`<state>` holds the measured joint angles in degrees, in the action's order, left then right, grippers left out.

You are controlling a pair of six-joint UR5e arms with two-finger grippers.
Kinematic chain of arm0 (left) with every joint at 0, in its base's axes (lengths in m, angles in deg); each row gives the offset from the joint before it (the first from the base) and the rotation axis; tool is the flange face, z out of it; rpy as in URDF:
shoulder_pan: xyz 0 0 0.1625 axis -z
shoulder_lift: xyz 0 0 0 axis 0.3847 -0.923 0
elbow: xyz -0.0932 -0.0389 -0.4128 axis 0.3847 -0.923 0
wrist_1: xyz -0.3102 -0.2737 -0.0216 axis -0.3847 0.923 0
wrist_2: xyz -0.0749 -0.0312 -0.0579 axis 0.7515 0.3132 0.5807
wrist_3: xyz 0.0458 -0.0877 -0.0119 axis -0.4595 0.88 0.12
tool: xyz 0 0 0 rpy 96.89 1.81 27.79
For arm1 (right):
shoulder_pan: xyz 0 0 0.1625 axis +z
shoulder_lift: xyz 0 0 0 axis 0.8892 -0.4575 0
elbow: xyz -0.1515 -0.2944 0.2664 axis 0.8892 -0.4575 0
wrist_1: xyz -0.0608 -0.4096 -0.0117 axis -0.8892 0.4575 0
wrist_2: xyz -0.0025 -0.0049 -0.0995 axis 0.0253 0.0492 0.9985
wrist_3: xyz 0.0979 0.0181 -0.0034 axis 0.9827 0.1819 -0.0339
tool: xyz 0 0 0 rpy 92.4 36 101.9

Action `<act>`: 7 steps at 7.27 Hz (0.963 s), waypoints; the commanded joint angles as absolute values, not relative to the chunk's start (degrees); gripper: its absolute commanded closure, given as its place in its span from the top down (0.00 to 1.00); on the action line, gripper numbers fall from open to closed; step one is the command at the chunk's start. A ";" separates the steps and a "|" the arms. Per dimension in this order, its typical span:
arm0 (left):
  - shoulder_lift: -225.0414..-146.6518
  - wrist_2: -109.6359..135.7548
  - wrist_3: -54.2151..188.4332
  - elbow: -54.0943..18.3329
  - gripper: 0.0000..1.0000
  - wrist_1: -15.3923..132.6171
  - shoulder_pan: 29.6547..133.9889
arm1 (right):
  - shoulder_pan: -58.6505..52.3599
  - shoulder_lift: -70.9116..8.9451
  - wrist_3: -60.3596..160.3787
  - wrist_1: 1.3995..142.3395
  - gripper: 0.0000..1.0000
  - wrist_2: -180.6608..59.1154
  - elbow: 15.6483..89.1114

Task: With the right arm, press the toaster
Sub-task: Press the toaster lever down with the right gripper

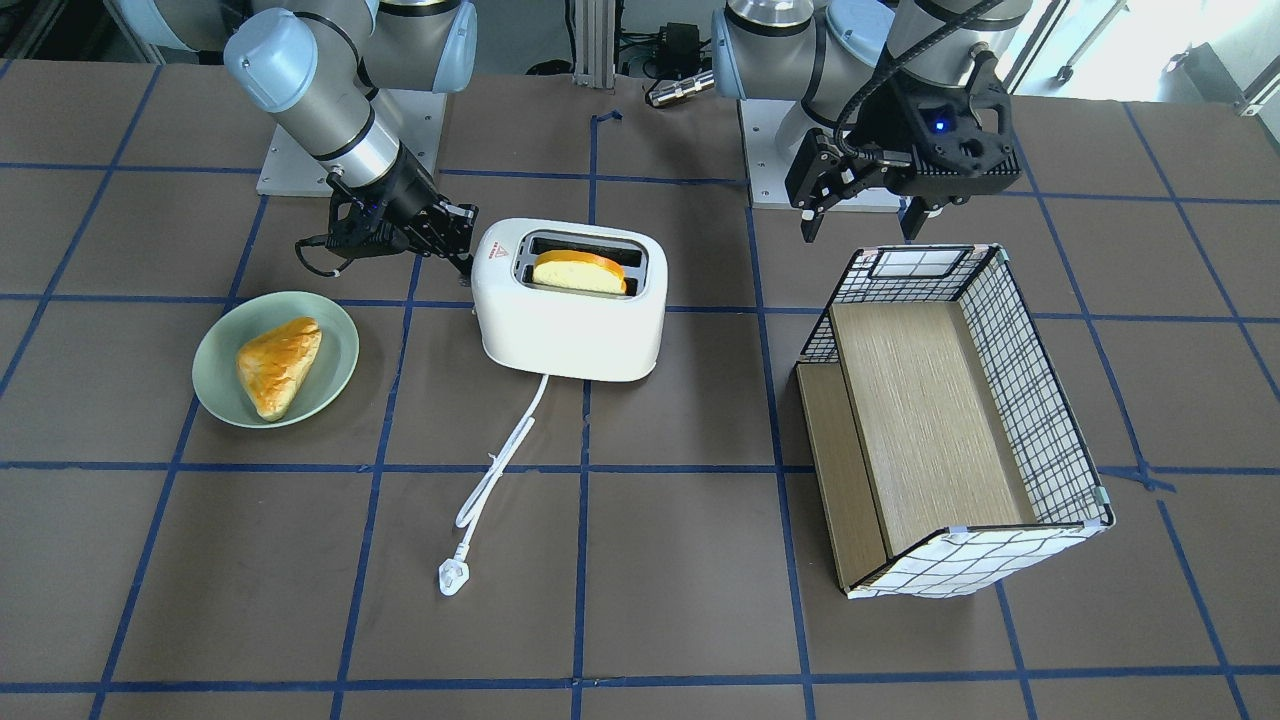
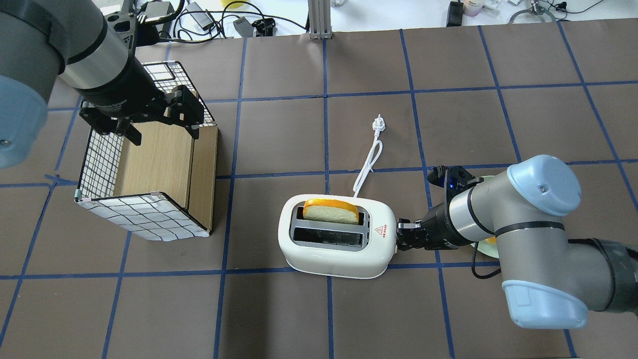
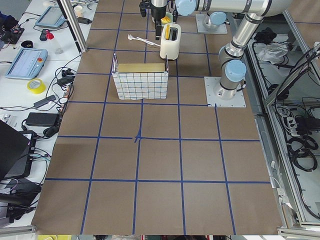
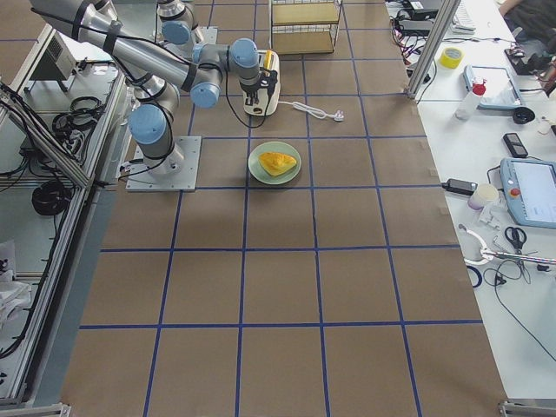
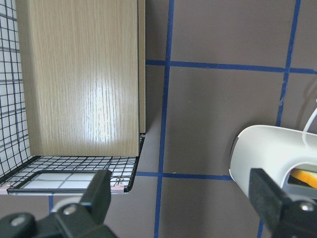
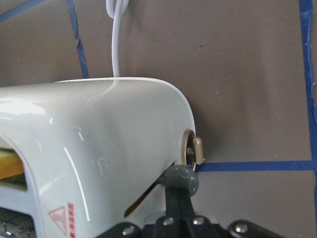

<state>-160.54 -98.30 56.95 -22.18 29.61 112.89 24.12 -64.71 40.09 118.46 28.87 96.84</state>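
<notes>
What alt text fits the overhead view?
The right hand is at the end of a white toaster holding one bread slice, its cord trailing unplugged. The left hand hangs open over a wire basket on the left.

The table is covered in brown matting crossed by a grid of blue tape. A white bench flanks it on one side, cluttered with a grey pendant, black cables and a yellow tape roll. Aluminium posts stand at its edges, and daylight glares on the floor beyond
</notes>
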 commanded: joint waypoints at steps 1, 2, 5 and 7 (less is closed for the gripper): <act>-160.54 -98.30 56.95 -22.18 1.00 29.61 112.89 | 24.15 -63.48 40.45 120.09 0.00 28.96 96.93; -160.54 -98.30 56.95 -22.18 1.00 29.61 112.89 | 24.15 -62.87 40.45 120.28 0.00 28.96 97.02; -160.54 -98.30 56.95 -22.18 1.00 29.61 112.89 | 23.97 -61.03 40.54 128.40 0.00 29.05 100.87; -160.54 -98.30 56.95 -22.18 1.00 29.61 112.89 | 23.97 -59.79 41.94 132.14 0.00 33.14 100.72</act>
